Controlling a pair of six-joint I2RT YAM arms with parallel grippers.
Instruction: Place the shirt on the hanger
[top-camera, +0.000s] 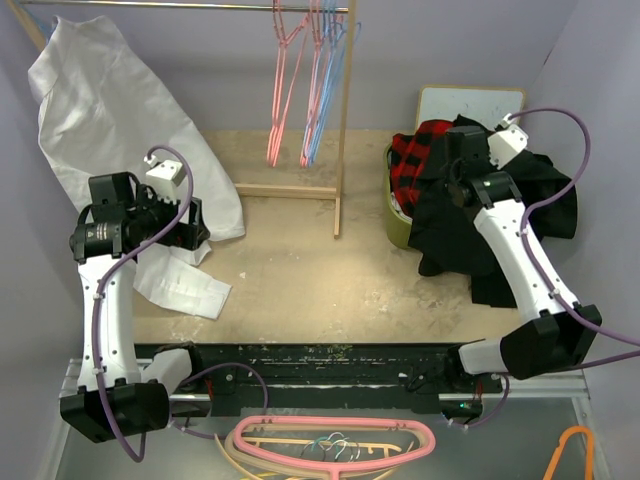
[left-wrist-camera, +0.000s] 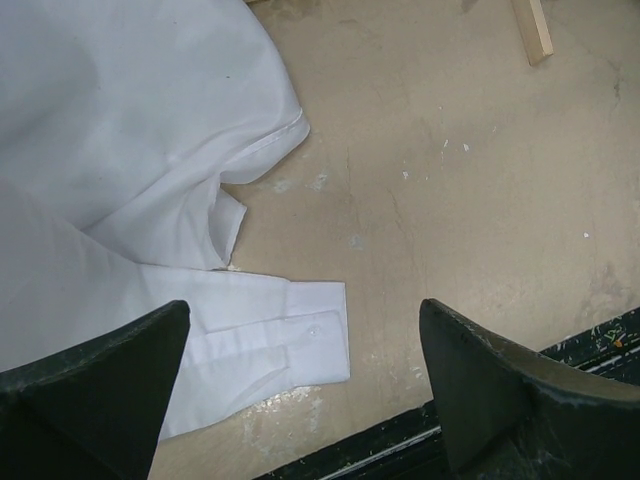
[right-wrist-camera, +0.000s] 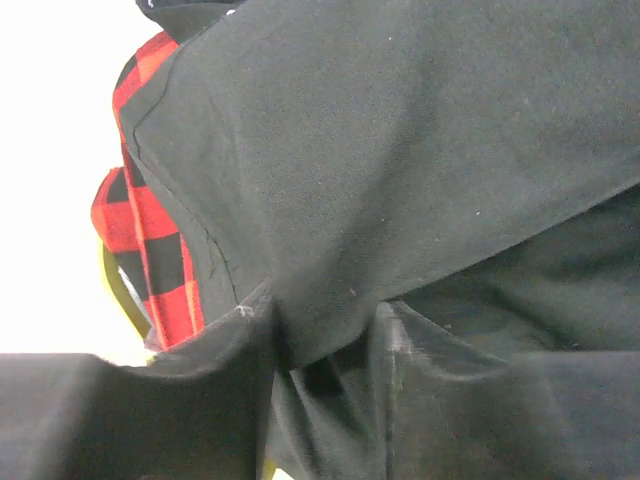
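Between pale lilac walls, looked down on a scuffed tan tabletop (top-camera: 300, 280). Found the large plain black shirt (top-camera: 500, 215) of soft cloth heaped at the far right, spilling over an olive-green basket (top-camera: 394, 225) and onto the tabletop, with a red-and-black plaid shirt (top-camera: 412, 150) bunched beside and beneath it. Spotted the thin light blue wire hanger (top-camera: 330, 95) well apart from it, hung on a pale wooden rack (top-camera: 345, 130) among pink wire hangers (top-camera: 283, 90). Noted a big white cloth (top-camera: 110, 110) draped at the far left.

From the left wrist, saw the left jaws spread fully wide, holding nothing, above bare tabletop and the smooth, thin white cloth with its buttoned cuff (left-wrist-camera: 315, 335).

From the right wrist, met the black shirt filling nearly everything: matte, finely woven, with a stitched edge running down it and plaid showing at the left. Caught the right jaws partway closed round a fold of it, fabric lying between them; could not tell whether pinched firmly yet.

Judged the black shirt light, limp and floppy, likely to sag, drag and pull the plaid shirt along if lifted by a loose fold. Reckoned the collar or a shoulder seam the better hold, a doubled edge being less prone to slip. Judged the light blue wire hanger thin, springy and awkward to pinch, best taken near the hook.
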